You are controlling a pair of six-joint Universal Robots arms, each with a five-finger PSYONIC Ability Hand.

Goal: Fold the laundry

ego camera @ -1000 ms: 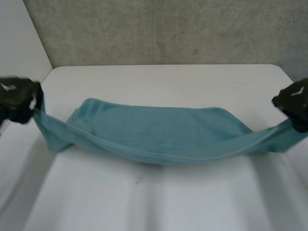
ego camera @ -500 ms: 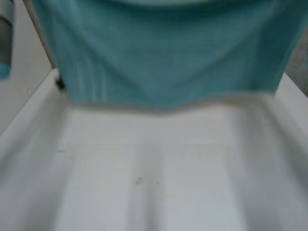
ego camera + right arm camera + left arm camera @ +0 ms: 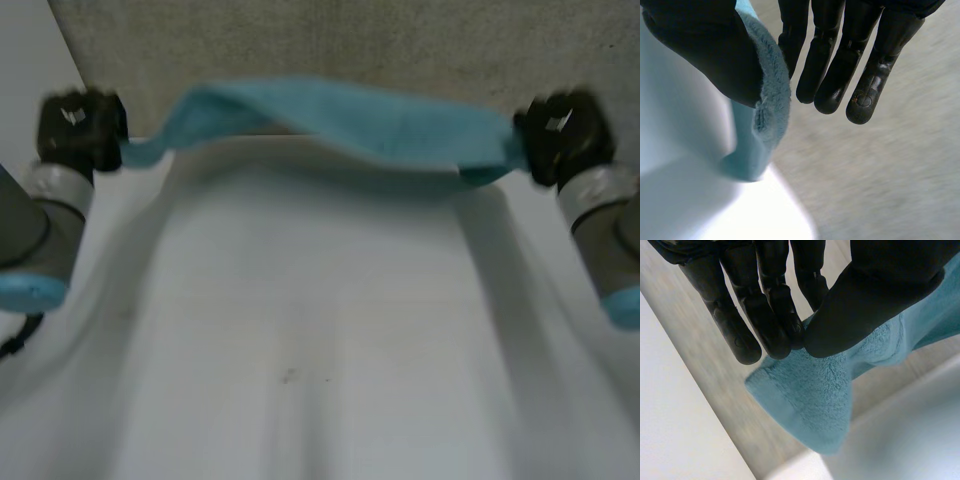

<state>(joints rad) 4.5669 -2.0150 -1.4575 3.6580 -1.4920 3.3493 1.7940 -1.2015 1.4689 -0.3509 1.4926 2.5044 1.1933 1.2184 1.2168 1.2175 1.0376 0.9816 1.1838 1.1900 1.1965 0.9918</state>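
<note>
head view shows the white table (image 3: 300, 330) below a grey wall (image 3: 350, 40), with the teal towel (image 3: 340, 115) sagging between two raised hands. left hand (image 3: 80, 130) pinches one end between thumb and fingers; right hand (image 3: 560, 135) pinches the other.

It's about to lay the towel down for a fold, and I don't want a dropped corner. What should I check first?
1. Left hand pinching a corner of the towel between thumb and fingers: ok.
2. Right hand pinching the opposite end against its thumb: ok.
3. Both hands about level: ok.
4. Towel lifted off the table: ok, it seems to hang above the far edge.
5. Towel spread to full width: cannot tell; it shows as a narrow, slack band.
</note>
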